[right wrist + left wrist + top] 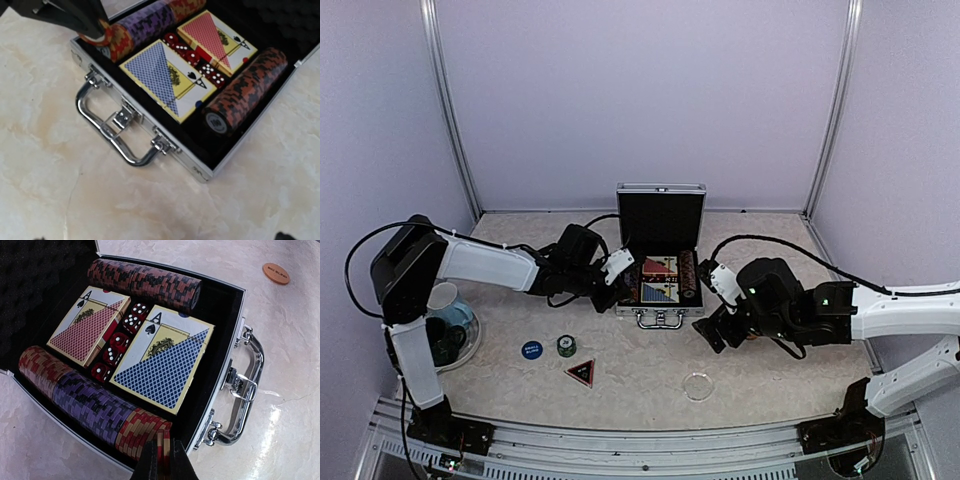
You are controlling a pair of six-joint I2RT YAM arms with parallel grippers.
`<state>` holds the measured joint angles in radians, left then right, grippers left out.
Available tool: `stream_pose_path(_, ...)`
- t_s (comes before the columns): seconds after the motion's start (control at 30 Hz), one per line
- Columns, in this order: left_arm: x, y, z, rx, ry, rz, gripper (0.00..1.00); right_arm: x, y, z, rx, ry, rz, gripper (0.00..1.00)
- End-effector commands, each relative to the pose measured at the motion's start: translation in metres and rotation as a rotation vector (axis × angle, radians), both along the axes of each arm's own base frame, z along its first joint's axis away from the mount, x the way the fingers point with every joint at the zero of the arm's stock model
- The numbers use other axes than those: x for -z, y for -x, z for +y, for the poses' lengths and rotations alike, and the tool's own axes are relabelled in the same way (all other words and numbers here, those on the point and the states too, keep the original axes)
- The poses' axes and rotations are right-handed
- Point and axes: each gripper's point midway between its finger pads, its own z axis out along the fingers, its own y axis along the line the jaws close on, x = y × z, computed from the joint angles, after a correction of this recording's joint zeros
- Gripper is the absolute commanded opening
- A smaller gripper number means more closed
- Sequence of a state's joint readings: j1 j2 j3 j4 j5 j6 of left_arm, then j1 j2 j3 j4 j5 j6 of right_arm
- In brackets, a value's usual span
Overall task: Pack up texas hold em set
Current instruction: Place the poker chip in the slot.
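Aluminium case (660, 312) mostly filled; left gripper (161, 456) pinches chips (161, 441) at a row's end, right gripper (713, 335) seemingly open; blue button (531, 349) and triangle marker (580, 372) lie outside, lid (660, 218) up.

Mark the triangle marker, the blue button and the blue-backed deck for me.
triangle marker (580, 373), top external view, centre of its dark face.
blue button (531, 349), top external view, middle of the disc.
blue-backed deck (162, 365), left wrist view, middle of its patterned face.

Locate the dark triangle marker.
In the top view the triangle marker lies on the table, near-left of the open case, just nearer the arm bases than the dark chip and blue button.
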<state>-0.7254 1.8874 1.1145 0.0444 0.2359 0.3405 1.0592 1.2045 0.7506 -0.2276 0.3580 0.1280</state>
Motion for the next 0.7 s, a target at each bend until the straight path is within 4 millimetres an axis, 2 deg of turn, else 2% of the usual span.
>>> stream_pose_path(0.0,0.0030,-0.0053,-0.0035,-0.018,-0.012,-0.003,0.13,-0.0128,-0.0046,0.0017,0.017,-0.039,-0.019,0.99)
stream_pose_path(0.2,0.0048,-0.0021,-0.0053,-0.030,-0.035,-0.005,0.30,-0.0096,-0.0037,0.0021,0.016,-0.038,-0.010,0.99)
stream_pose_path(0.67,0.0050,0.0033,-0.0046,-0.052,-0.033,-0.002,0.49,-0.0112,-0.0015,0.0011,0.013,-0.050,-0.004,0.99)
